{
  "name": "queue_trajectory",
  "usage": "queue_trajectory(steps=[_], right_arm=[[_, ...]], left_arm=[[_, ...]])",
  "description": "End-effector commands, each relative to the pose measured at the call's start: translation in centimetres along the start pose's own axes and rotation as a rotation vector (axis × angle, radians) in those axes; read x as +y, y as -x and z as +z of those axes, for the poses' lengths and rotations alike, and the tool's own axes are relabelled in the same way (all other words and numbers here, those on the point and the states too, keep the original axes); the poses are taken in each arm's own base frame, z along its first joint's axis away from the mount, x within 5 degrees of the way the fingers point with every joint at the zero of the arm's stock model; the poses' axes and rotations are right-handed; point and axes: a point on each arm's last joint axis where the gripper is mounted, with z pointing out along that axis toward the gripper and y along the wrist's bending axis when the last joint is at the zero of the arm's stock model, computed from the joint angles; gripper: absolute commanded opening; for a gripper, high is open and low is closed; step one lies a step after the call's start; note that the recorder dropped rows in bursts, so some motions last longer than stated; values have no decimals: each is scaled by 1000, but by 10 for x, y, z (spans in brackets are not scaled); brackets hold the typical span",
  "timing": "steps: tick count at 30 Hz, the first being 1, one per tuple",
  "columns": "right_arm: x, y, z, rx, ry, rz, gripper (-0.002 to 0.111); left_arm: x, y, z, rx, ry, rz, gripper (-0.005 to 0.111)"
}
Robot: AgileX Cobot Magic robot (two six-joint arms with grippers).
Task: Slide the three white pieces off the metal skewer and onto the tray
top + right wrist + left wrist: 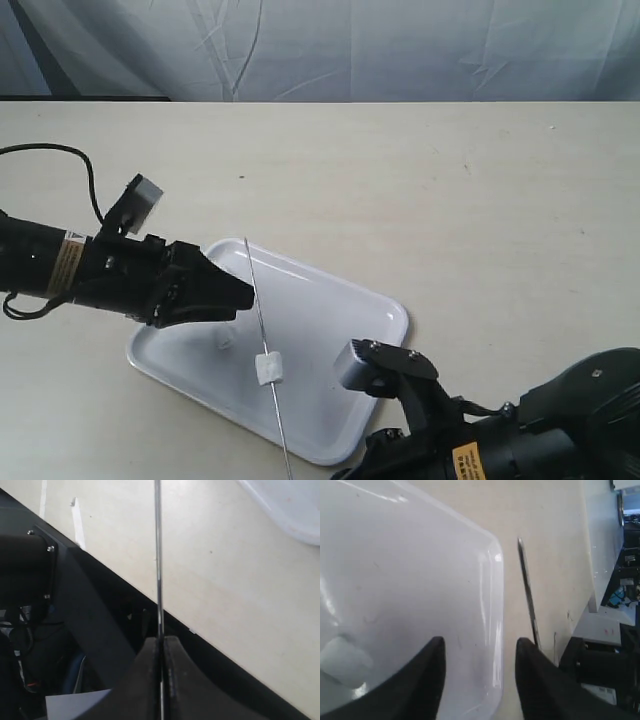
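The white tray (340,300) lies mid-table. The thin metal skewer (262,330) slants over it, and one white piece (269,368) is threaded on it. Another white piece (226,340) lies loose on the tray, also seen as a white piece (342,661) in the left wrist view. My left gripper (245,296) hovers over the tray beside the skewer's upper part. That left gripper (480,645) is open and empty, with the skewer (527,590) just outside one finger. My right gripper (161,642) is shut on the skewer (158,555) near its lower end.
The tray sits on a bare beige table (450,180) with a pale curtain behind. The table's front edge (210,640) runs close under the right gripper, with dark equipment below. The right arm's black body (500,440) fills the lower right corner.
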Motion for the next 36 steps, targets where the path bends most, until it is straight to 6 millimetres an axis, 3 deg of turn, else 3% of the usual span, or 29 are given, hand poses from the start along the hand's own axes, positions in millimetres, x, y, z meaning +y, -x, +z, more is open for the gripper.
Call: queue_trajectory(steps=[1, 4, 7, 12, 20, 29, 36], right_arm=[[-2, 2, -1, -23, -15, 10, -1], [-2, 2, -1, -25, -16, 9, -1], [-2, 2, -1, -28, -22, 7, -1], [-2, 4, -1, -33, -22, 7, -1], [12, 14, 0, -55, 22, -20, -1], [12, 15, 0, -59, 13, -25, -1], [11, 15, 0, -61, 6, -28, -1]], left_arm=[[-3, -5, 1, 72, -1, 24, 43], [-3, -14, 1, 106, -10, -6, 41], [-12, -31, 1, 100, -174, 9, 39], [-11, -45, 1, 46, -192, -2, 39], [-11, -40, 1, -18, -197, -32, 39], [-18, -41, 9, -25, -214, -36, 39], [-24, -40, 4, -29, -217, -3, 39]])
